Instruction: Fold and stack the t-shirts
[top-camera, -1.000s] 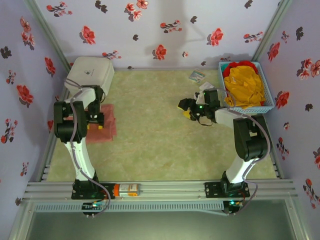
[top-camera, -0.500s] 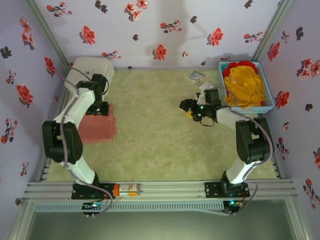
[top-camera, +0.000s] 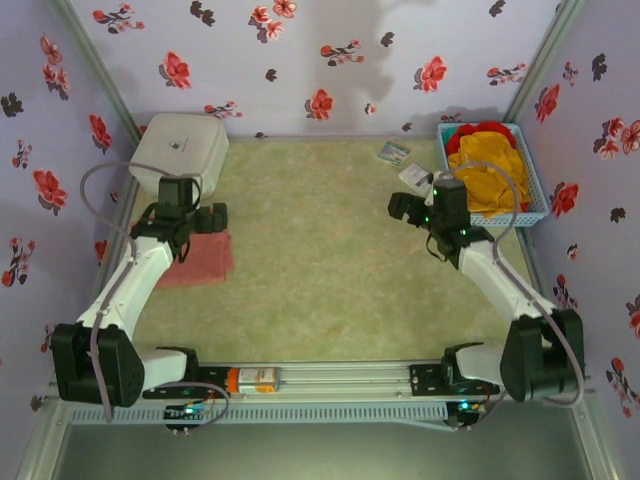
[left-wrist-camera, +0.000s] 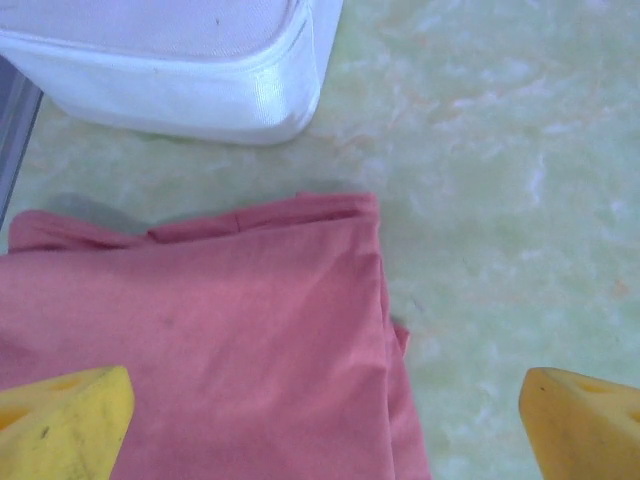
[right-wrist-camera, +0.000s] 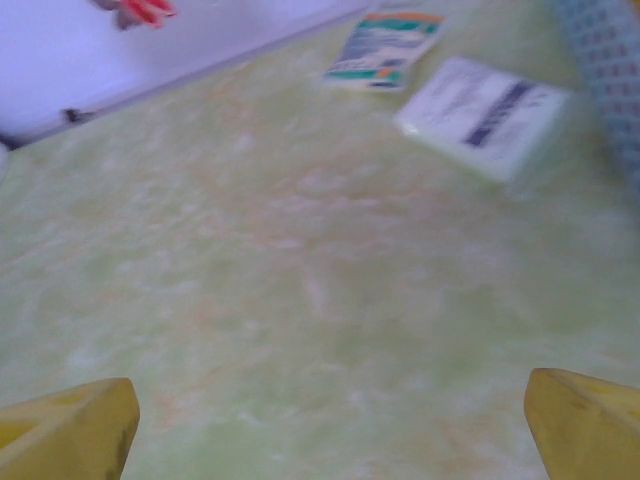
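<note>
A dusty salmon-pink t-shirt (top-camera: 200, 258) lies folded flat at the left of the table, near a white box. In the left wrist view the pink t-shirt (left-wrist-camera: 200, 340) lies below my left gripper (left-wrist-camera: 320, 430). Its yellow fingertips (left-wrist-camera: 60, 420) stand wide apart and open, holding nothing. From above, the left gripper (top-camera: 210, 218) hovers at the shirt's far edge. A mustard t-shirt (top-camera: 490, 175) and a red t-shirt (top-camera: 485, 130) are piled in a blue basket. My right gripper (top-camera: 398, 207) hangs open just left of that basket, over bare mat (right-wrist-camera: 330, 300), with its fingertips (right-wrist-camera: 590, 420) apart.
The white rounded-square box (top-camera: 180, 150) sits in the back left corner, and its edge (left-wrist-camera: 170, 60) lies close beyond the pink shirt. The blue basket (top-camera: 537, 180) stands at the back right. Two small packets (right-wrist-camera: 385, 50) (right-wrist-camera: 485, 115) lie on the mat beside it. Floral walls enclose the table.
Both grippers have opened wide. The left arm has risen, and its gripper is over the pink shirt's far edge. The right gripper has shifted right, toward the basket.
</note>
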